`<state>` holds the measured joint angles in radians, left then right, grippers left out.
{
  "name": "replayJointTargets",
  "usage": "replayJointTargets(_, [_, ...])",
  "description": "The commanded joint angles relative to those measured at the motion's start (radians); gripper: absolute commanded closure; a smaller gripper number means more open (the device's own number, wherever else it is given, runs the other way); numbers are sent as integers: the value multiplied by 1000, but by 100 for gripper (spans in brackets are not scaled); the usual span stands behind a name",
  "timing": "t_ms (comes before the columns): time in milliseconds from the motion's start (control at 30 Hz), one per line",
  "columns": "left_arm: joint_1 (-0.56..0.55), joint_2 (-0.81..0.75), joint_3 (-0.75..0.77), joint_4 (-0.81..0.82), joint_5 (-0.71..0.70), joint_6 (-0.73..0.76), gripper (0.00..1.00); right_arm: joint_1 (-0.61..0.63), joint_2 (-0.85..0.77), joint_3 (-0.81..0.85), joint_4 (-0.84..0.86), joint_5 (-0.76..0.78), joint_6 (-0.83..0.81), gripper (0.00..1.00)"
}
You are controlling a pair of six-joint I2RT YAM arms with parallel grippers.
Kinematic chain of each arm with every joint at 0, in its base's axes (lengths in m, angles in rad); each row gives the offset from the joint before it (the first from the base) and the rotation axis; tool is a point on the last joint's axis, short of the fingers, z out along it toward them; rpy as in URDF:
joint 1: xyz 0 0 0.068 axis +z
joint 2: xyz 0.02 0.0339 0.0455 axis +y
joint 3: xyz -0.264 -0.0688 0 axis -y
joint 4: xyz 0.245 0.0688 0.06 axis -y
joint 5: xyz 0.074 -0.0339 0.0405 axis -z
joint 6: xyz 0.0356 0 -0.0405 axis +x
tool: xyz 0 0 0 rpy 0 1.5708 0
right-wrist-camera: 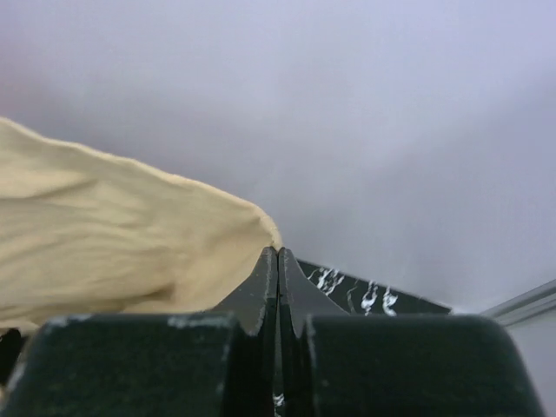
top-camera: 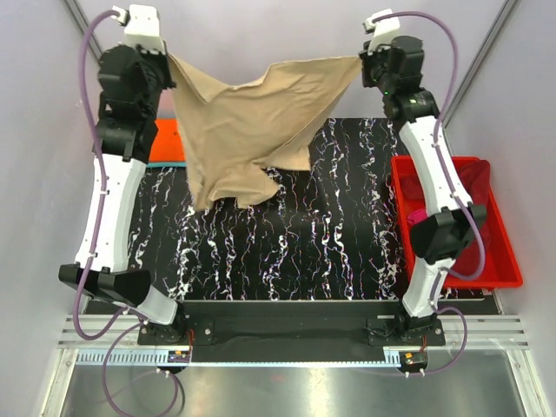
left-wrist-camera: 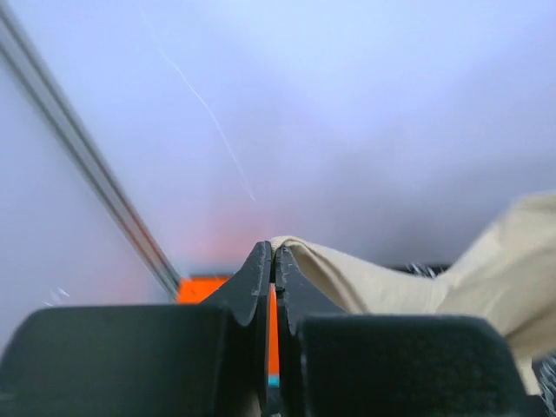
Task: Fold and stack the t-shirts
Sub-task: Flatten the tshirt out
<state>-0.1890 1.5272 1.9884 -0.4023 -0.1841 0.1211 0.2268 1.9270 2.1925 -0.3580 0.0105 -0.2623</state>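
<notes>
A black table (top-camera: pixel 330 234) veined in white is filling the middle of the top view. Pale grey walls (top-camera: pixel 261 26) are closing it in, and a metal rail (top-camera: pixel 287 334) is running along the near edge at 6 o'clock. A red bin (top-camera: pixel 497 252) is sitting at the table's edge between 3 and 4 o'clock.

The tan tee (top-camera: pixel 252 122) is hanging in the air at 12 o'clock, stretched between both grippers and sagging over the far half of the table. The left gripper (top-camera: pixel 171 62) is clenching one corner at 11 o'clock and the right gripper (top-camera: pixel 363 62) is clenching another at 1 o'clock. Both wrist views are showing the fingers pressed together with tan cloth pinched at the tips.

An orange tee (top-camera: pixel 165 139) is lying at 10 o'clock, mostly hidden by the left arm (top-camera: pixel 113 200) and the hanging cloth. A thin light blue strip (top-camera: pixel 165 162) is showing at its near edge, too little to identify. Pink cloth (top-camera: pixel 415 215) in the bin is being largely covered by the right arm (top-camera: pixel 434 174). Whether the tan tee's lowest tip is touching the table is unclear.

Counting: two arms, two grippers, one tan tee, one orange tee, one bin.
</notes>
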Motion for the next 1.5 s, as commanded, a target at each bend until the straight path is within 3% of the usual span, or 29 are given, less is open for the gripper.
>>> replayJointTargets(0, [20, -50, 102, 195, 37, 127, 100, -64, -161, -49, 132, -75, -36, 100])
replayJointTargets(233, [34, -105, 141, 198, 67, 153, 100, -106, -203, -101, 136, -185, 72, 100])
replayJointTargets(467, [49, -194, -49, 367, 50, 170, 100, -130, -218, -238, 212, -185, 89, 100])
replayJointTargets(633, [63, -164, -85, 479, 89, 166, 100, -133, -134, -165, 178, -248, 104, 100])
replayJointTargets(900, [108, -127, -69, 554, 115, 207, 100, -135, -157, -178, 174, -185, 71, 100])
replayJointTargets(1100, [112, -263, -115, 522, 202, 103, 100, -133, -364, -327, 214, -207, 115, 100])
replayJointTargets(1233, [112, -415, -209, 481, 296, 69, 100, -133, -584, -463, 221, -248, 150, 100])
replayJointTargets(1467, [112, -708, -250, 329, 414, 81, 100, -133, -940, -684, 208, -441, 176, 100])
